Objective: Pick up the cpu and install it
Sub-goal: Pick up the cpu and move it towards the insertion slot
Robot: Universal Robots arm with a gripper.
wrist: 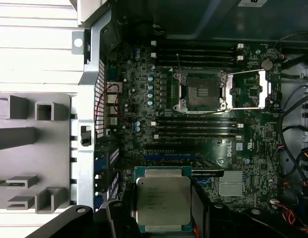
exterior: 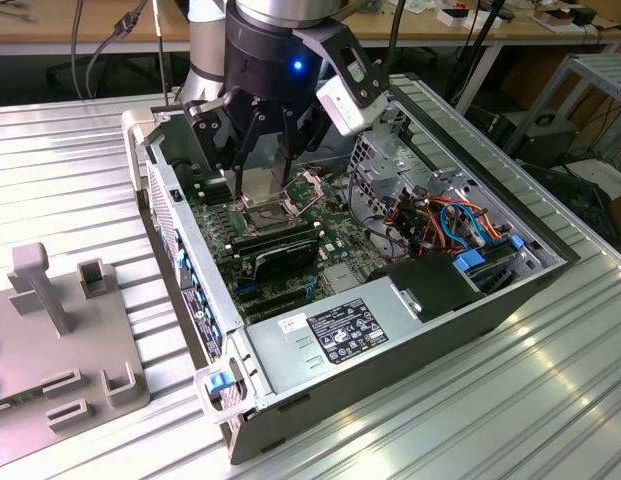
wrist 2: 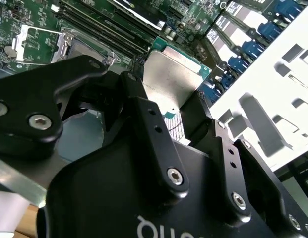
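The cpu [wrist: 162, 201], a flat square chip with dull silver-grey lid and green rim, sits pinched between the black fingers [wrist 2: 149, 129] of the hand [wrist 2: 166, 94] above the motherboard [wrist: 144, 99], apart from the open socket [wrist: 202, 91].

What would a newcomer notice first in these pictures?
First, the claw gripping the silver cpu by its edges, above the motherboard inside the open case. Next, in the first wrist view, the bare socket with its metal plate swung open beside it.
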